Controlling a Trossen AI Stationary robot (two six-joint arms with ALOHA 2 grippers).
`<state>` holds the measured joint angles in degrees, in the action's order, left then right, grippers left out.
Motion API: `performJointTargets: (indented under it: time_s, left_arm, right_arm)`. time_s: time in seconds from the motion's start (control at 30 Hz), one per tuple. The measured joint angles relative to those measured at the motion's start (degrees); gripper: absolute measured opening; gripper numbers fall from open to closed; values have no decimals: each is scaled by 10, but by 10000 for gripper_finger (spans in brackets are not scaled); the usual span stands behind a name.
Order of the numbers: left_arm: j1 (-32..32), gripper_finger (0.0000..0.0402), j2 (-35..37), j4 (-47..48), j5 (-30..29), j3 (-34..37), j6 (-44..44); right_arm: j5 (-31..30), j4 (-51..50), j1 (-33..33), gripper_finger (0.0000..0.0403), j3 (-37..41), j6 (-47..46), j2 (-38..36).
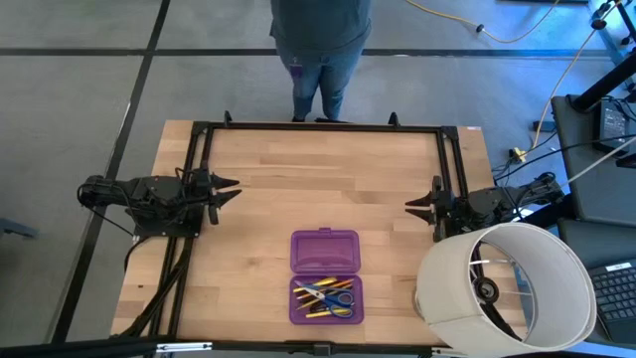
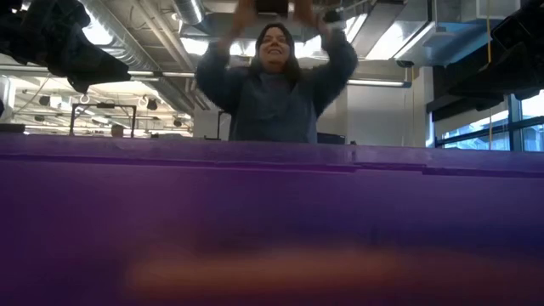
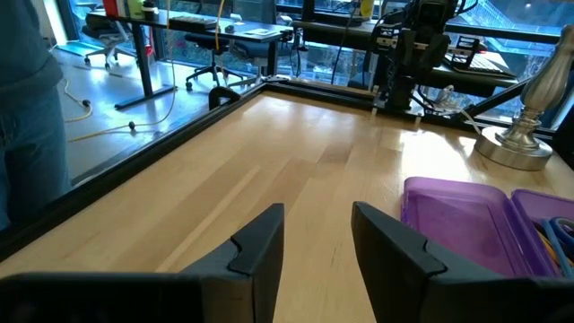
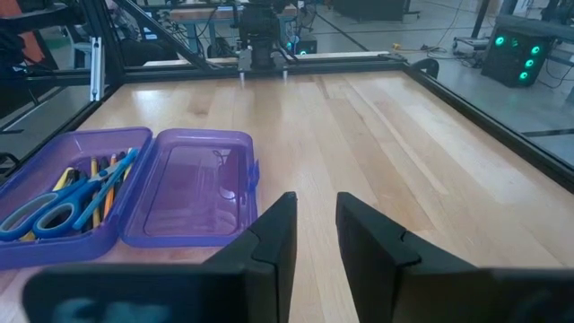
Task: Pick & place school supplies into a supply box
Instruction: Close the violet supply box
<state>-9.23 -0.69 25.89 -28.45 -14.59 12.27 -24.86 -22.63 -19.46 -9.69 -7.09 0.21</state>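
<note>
From above, the purple supply box point(image 1: 325, 275) lies open on the wooden tabletop point(image 1: 298, 189), near its front edge. The half nearer that edge holds the school supplies point(image 1: 328, 297): yellow pencils, pens and blue-handled scissors. The other half is bare. The left hand point(image 1: 225, 189) waits well off to one side of the box, the right hand point(image 1: 417, 206) off to the other, both empty. A large white cylinder point(image 1: 507, 288) stands just beside the box on the right arm's side. A person point(image 1: 320, 45) stands past the far edge of the tabletop.

At tabletop height, the box wall point(image 2: 272, 229) fills most of the picture; the person point(image 2: 276, 85) behind it has both arms raised.

From the left wrist, the left hand point(image 3: 318, 242) has its fingers apart, holding nothing, with the box point(image 3: 489, 220) ahead.

From the right wrist, the right hand point(image 4: 314, 233) has its fingers slightly apart and empty, and the scissors point(image 4: 54, 211) lie in the box point(image 4: 134, 193) among the pencils.
</note>
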Motion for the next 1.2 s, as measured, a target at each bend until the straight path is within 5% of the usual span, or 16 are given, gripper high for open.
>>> performJointTargets:
  time_s: [0.43,0.6,0.93,1.2]
  left_arm:
    - [0,127,0,-22,0,0,38]
    - [1,127,-2,-125,10,3,81]
    - [1,127,-79,-263,134,65,81]
    - [1,127,-174,-317,102,67,111]
  right_arm:
    - [3,6,0,87,0,-13,0]
    - [128,41,-1,87,-1,-50,24]
    - [140,312,0,87,-1,-60,311]
    - [179,492,-9,87,-20,-62,549]
